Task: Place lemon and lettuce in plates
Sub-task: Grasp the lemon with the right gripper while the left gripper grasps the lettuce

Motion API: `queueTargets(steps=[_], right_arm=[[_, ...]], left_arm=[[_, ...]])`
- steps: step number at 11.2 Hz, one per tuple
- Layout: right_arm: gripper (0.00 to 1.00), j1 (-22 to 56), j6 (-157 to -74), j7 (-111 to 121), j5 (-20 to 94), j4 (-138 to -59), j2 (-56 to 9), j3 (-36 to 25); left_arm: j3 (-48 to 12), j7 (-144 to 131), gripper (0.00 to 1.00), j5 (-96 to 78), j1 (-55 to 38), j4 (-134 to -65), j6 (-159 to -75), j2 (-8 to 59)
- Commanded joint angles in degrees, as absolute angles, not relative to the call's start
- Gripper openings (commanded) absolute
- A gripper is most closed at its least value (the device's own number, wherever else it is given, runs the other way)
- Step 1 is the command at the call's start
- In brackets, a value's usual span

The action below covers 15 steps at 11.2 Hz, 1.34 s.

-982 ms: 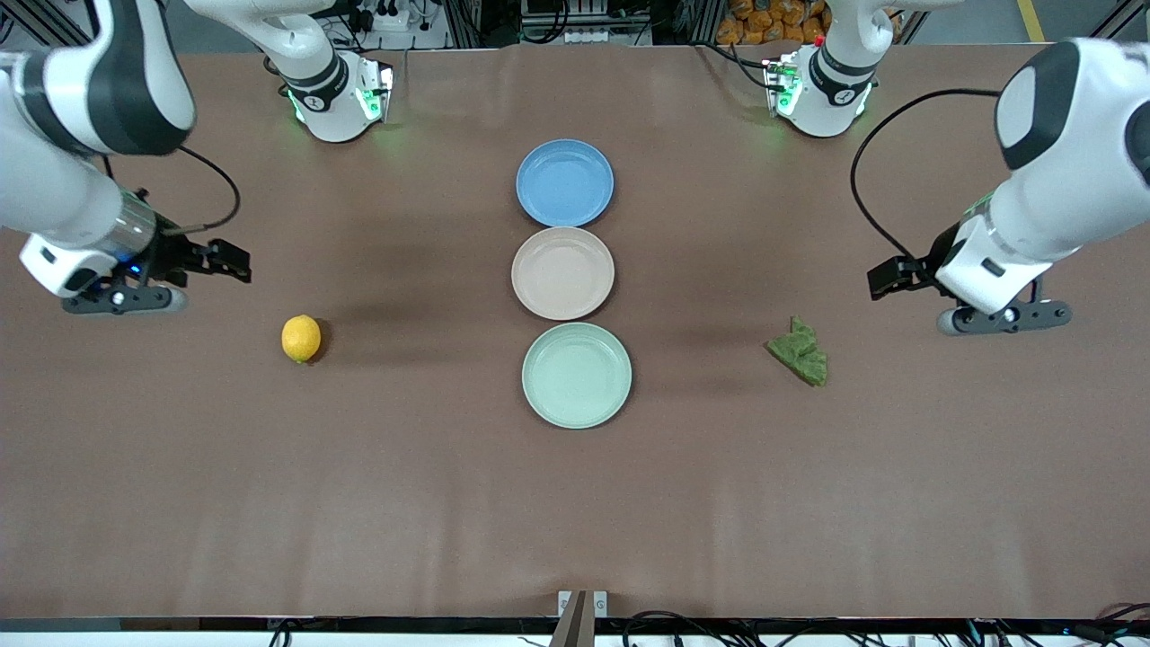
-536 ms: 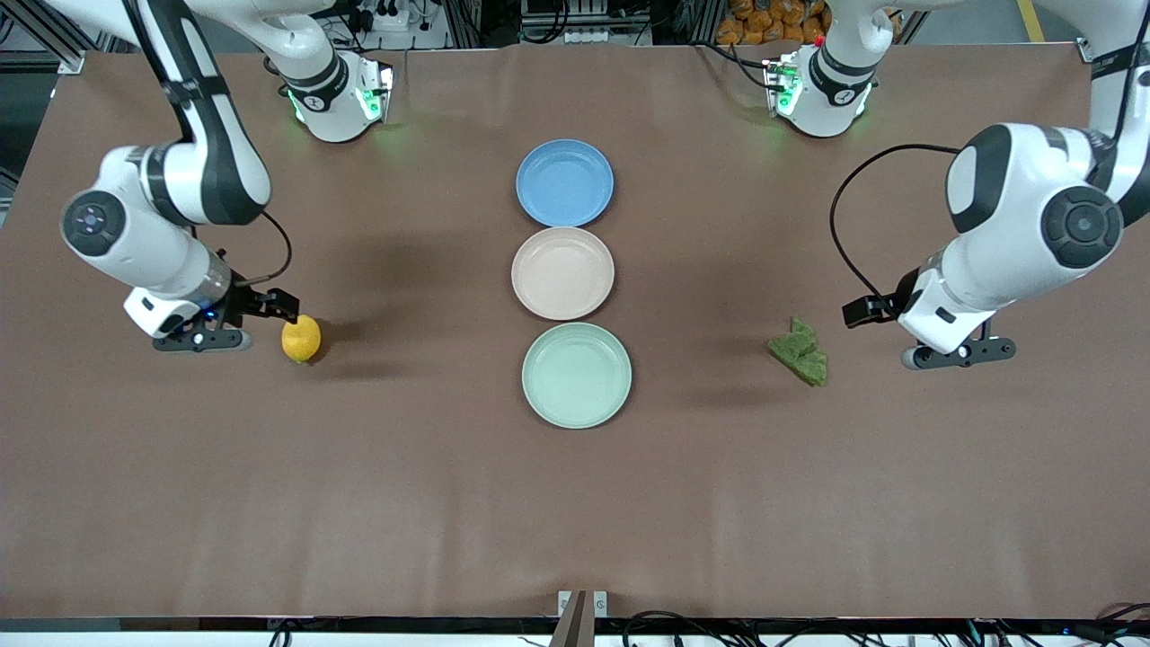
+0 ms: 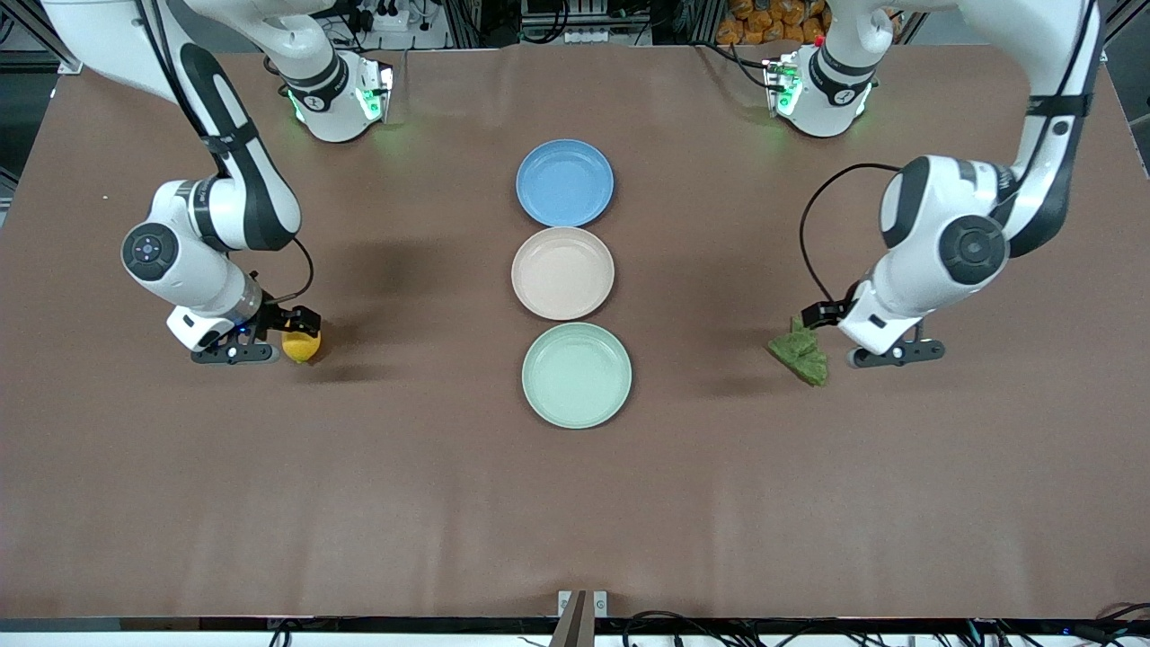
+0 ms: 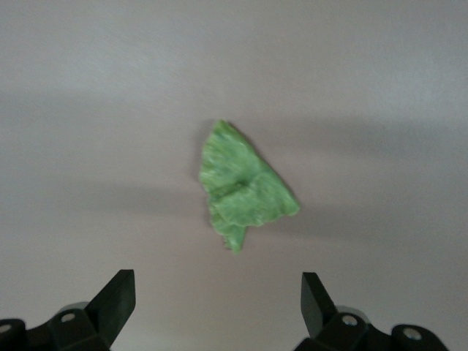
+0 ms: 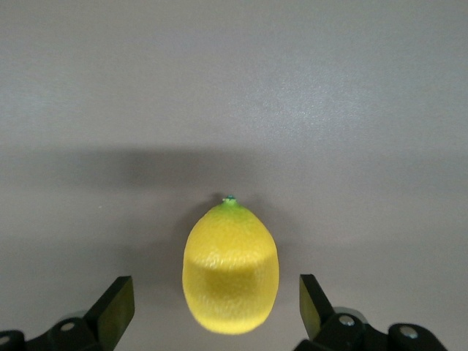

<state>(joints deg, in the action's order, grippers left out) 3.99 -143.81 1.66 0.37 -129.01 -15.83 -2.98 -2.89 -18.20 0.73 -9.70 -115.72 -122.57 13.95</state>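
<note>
Right pincer (image 5: pixel 212 307) spread wide over firm, rollable lemon (image 5: pixel 230 268): grip midsection. Left pincer (image 4: pixel 218 296) wide, empty, high above limp lettuce (image 4: pixel 243 186): pinch thick centre.

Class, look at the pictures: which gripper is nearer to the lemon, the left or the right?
The right. The right gripper, open, is at the lemon, fingers either side; the left gripper, open, is still well above the lettuce, toward the left arm's end.
</note>
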Motion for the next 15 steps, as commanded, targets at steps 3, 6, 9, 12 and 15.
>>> queueTargets(steps=[3,6,9,12,15], right_arm=[[1.0,3.08,-147.83,1.67,0.18,-129.46,-19.16,-3.08],[0.94,2.9,-151.15,1.67,0.18,-131.12,-20.47,-3.16],[0.64,2.9,-152.4,1.5,0.26,-131.57,-21.09,-3.34],[0.01,3.43,-151.44,-2.01,0.26,-131.49,-20.66,-3.25],[0.0,5.18,-146.62,-7.36,0.44,-130.61,-17.68,-2.99]], left_arm=[[-2.81,-20.3,1.0,2.55,-11.42,-115.4,-126.74,20.38],[-2.72,-20.04,1.0,2.55,-11.6,-115.31,-130.42,23.89],[-2.72,-20.3,1.0,4.82,-11.69,-114.88,-133.58,27.06],[-2.72,-20.3,1.0,5.54,-11.78,-113.39,-133.77,29.96],[-2.81,-20.48,1.0,5.54,-11.78,-112.5,-133.86,31.2]])
